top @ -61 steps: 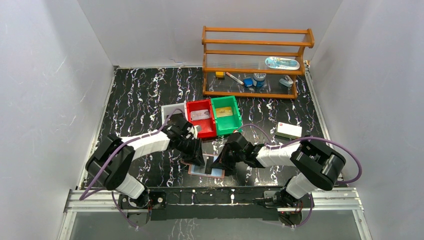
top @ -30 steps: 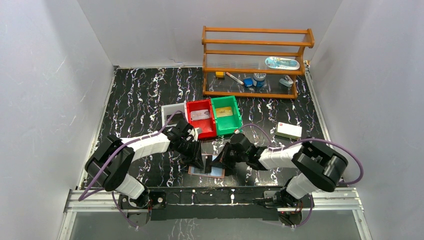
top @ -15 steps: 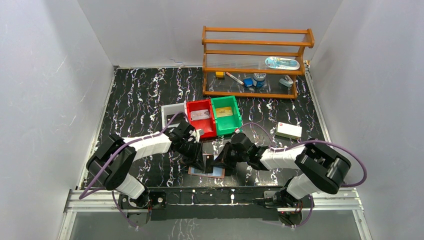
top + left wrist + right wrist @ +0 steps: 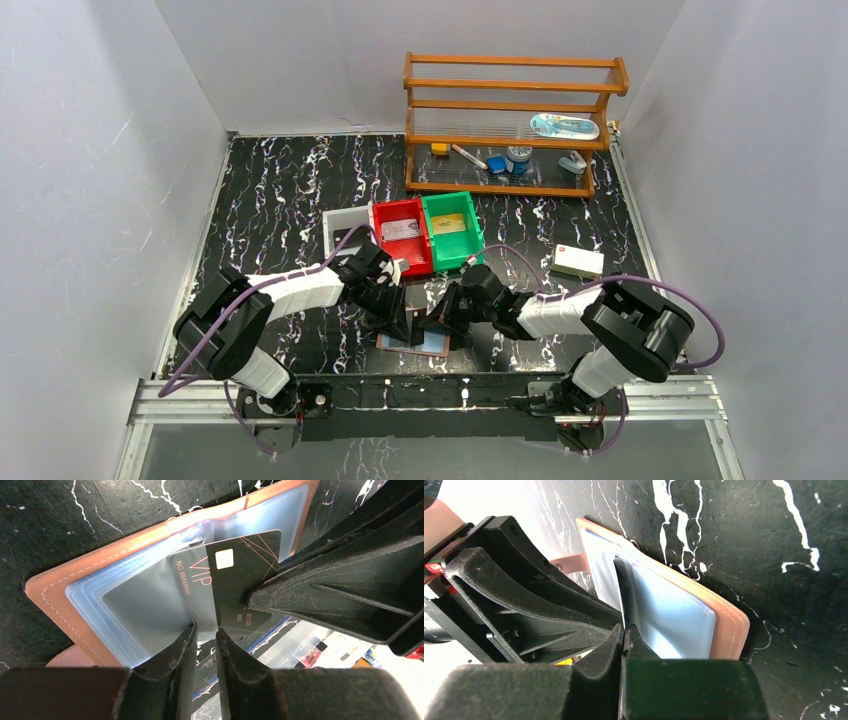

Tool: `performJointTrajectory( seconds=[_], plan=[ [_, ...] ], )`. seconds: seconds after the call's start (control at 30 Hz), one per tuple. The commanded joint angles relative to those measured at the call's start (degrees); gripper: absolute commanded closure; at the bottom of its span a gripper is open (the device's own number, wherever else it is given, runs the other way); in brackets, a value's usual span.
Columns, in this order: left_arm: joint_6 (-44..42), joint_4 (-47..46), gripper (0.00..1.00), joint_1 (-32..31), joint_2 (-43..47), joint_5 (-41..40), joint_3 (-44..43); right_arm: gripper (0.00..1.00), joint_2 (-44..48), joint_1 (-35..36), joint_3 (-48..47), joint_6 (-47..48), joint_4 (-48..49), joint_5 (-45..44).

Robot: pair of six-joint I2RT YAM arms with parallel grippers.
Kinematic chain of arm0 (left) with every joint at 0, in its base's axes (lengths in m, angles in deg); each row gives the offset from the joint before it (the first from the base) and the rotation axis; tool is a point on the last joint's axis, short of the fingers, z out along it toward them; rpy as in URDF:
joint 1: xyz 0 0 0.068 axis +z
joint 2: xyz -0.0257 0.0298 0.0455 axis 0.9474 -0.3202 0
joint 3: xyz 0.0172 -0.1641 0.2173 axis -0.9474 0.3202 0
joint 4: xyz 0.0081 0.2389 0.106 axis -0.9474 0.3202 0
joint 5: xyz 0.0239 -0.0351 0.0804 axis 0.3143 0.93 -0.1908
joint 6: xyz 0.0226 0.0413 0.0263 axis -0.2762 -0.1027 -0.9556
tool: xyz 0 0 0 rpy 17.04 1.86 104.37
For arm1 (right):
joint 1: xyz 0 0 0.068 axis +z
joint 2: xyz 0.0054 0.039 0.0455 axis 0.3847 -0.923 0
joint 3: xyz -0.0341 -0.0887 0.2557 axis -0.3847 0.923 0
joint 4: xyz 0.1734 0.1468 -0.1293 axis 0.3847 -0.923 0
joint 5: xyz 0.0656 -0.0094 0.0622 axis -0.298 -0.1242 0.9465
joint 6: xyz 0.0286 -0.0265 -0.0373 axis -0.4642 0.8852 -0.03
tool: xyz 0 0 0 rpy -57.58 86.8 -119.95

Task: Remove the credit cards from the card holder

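Plainly, the reddish-brown card holder (image 4: pixel 47 585) lies open.

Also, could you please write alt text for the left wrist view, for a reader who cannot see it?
A black VIP card sticks partway out of an open reddish-brown card holder with pale blue clear pockets, lying on a black marbled table. The right gripper grips the card from the right, while the left gripper's jaws stand narrowly apart at its lower edge.

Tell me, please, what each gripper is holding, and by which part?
The right gripper pinches the black VIP card by its exposed edge. The left gripper straddles the card holder's pocket edge; grip unclear.
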Motion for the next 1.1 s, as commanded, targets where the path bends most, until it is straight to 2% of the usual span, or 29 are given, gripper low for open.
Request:
performJointTrajectory(
  seconds=[0.0,0.3,0.43,0.57,0.7,0.8,0.93,1.07],
  plan=[
    [0.4,2.0,0.78,-0.8,1.2,-2.3,0.2,0.98,3.5,-0.2,-0.6,-0.3,-1.8,-2.9],
    [3.1,2.9,0.66,-0.8,8.1,-6.4,-2.2,1.0,18.2,-0.3,-0.8,4.0,-16.6,-12.3],
    [3.5,4.3,0.6,-0.8,11.1,-9.0,-3.8,1.0,22.6,-0.3,-1.1,5.2,-18.2,-14.4],
    [3.4,5.6,0.49,0.8,14.5,-9.1,-5.0,1.0,25.4,-0.4,-1.0,6.1,-17.2,-15.0],
    [3.1,4.8,0.42,8.6,18.8,-2.9,-4.1,1.0,26.8,-0.4,0.2,6.0,-14.8,-14.7],
    [4.4,0.2,0.38,14.2,21.4,5.7,-1.1,1.0,27.3,-0.4,1.8,5.5,-11.2,-13.8],
    [8.9,-9.0,0.37,15.3,21.7,14.1,3.2,1.0,26.8,-0.3,2.9,5.3,-5.0,-11.5],
    [14.8,-19.3,0.37,15.3,21.6,18.8,7.6,1.0,25.4,-0.4,2.6,6.0,-0.2,-8.7]
  ],
)
